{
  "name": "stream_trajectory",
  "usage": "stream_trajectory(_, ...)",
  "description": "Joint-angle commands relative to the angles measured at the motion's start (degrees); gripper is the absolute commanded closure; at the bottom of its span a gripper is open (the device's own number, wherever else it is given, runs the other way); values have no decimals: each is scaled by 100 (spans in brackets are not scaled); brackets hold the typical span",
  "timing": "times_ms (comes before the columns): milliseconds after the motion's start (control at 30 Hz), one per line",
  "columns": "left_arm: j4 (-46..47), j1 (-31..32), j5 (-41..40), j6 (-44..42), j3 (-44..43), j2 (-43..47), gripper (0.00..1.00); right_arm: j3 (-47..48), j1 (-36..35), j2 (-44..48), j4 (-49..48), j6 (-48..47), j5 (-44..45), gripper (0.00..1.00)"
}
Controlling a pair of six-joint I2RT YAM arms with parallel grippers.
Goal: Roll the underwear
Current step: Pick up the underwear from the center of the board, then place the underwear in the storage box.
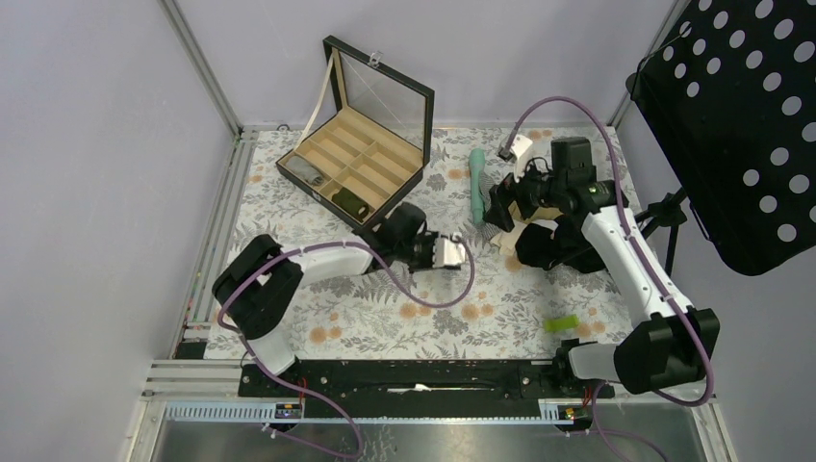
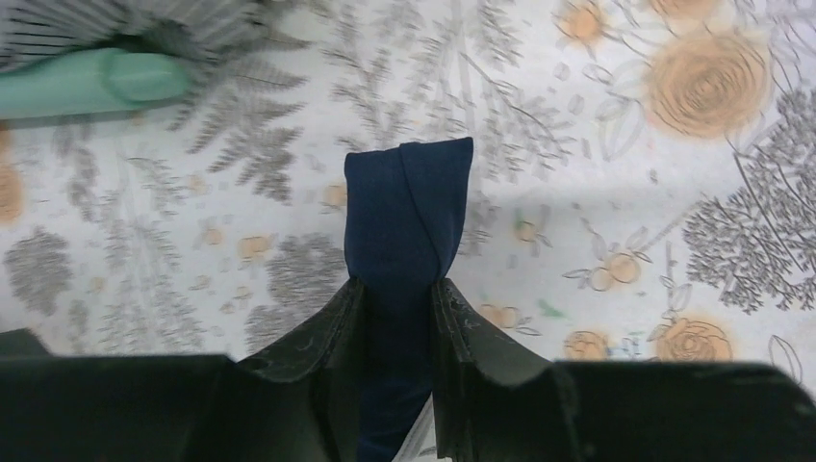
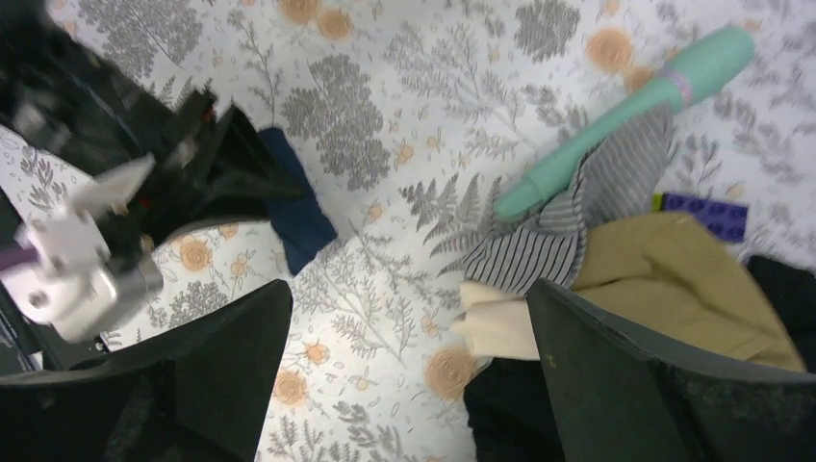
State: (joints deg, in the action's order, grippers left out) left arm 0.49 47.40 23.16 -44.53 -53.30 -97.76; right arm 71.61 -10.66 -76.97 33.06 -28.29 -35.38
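Holds the underwear (image 2: 409,212) clamped in the left gripper (image 2: 399,286), long axis jutting toward 12 o'clock from the fingers over the floral tablecloth (image 2: 625,241) mid-table, with the right gripper (image 3: 409,289) spread wide, empty, near at 2 o'clock from above.

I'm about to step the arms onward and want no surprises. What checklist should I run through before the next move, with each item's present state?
1. Left pincer clamped on the underwear: ok.
2. Underwear fully rolled: cannot tell, only a narrow folded end shows.
3. Right pincer open, holding nothing: ok.
4. Right pincer apart from the underwear: ok.
5. Box lid open: ok.
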Motion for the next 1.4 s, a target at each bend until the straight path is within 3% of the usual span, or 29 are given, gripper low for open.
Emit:
stream_trajectory(0, -890, -393, 769, 393, -913, 305, 100, -597, 3, 54, -263, 662, 724, 0)
stream_trajectory(167, -1792, -859, 1070, -8, -1735, 607, 100, -737, 20, 150, 44, 487, 627, 0)
stream_trajectory(300, -3076, -1443, 1212, -1315, -2717, 477, 100, -817, 18, 189, 239, 429, 607, 0)
stream_trajectory(500, -4649, -2585, 1162, -3133, -4418, -518, 100, -658, 20, 154, 847, 142, 328, 0)
stream_trajectory(733, -6018, -3286, 1124, -4988, -6113, -1957, 100, -679, 20, 183, 1055, -366, -161, 1)
stream_trajectory(1000, -6515, -3434, 813, -5467, -6913, -3289, 100, -1092, 19, 609, 1217, -172, -92, 0)
stream_trajectory(1200, -6613, -3489, 526, -5928, -6901, -3750, 100, -1222, 19, 729, 1485, -240, 53, 1)
stream_trajectory(1367, -7314, -3528, 391, -6568, -6994, -3879, 100, -1170, 19, 564, 1718, -358, 175, 0)
